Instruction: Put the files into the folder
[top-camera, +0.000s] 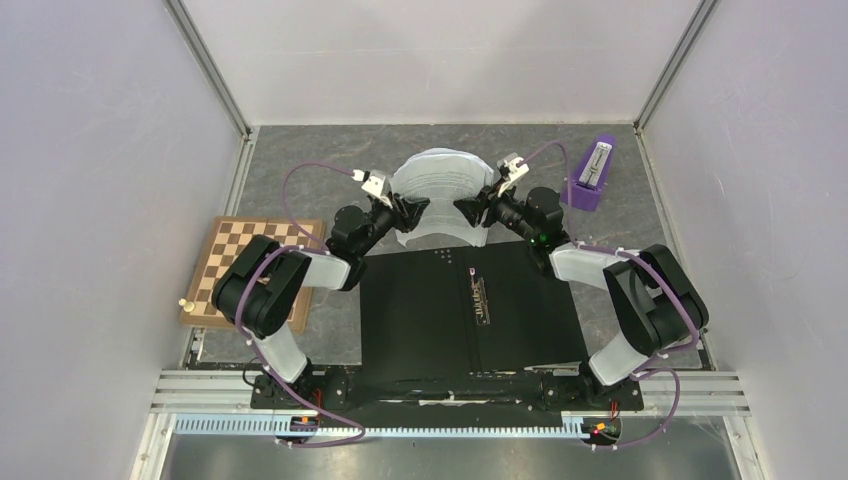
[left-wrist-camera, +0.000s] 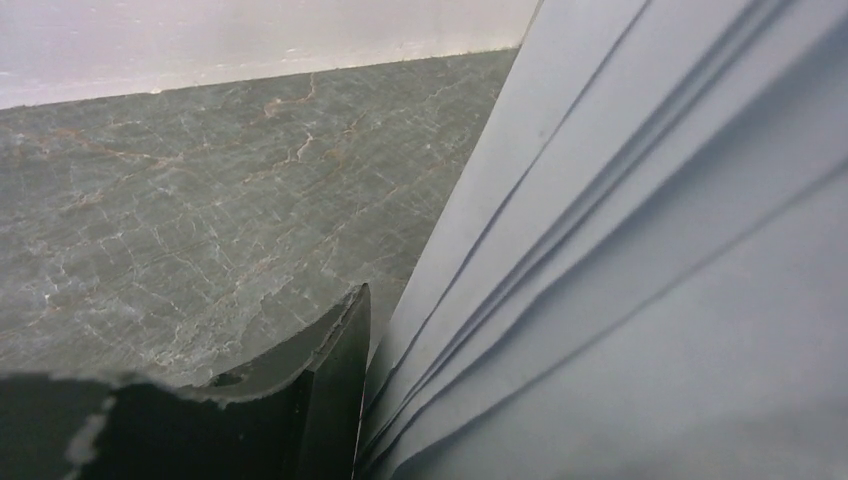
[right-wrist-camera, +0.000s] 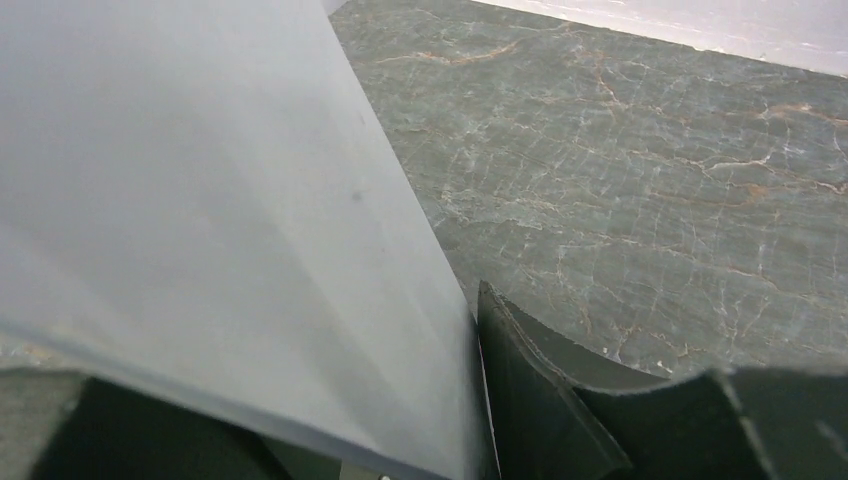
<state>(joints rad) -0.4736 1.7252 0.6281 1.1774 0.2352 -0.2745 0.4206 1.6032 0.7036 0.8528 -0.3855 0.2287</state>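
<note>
While files (top-camera: 438, 185) arch between left gripper (top-camera: 405, 212) and right gripper (top-camera: 465, 208)
Only overhead shows the open folder (top-camera: 440, 310) in front of them; wrist views show their edges beside a finger (left-wrist-camera: 335, 400) (gripped or released, cannot tell).

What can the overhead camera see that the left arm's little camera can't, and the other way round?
Only the overhead view shows the open black folder, the chessboard, a purple stand, and the left gripper and right gripper either side of the bowed papers. Only the wrist view shows the sheets' separate edges fanned beside one dark finger. Both show the papers and the grey marbled table.
</note>
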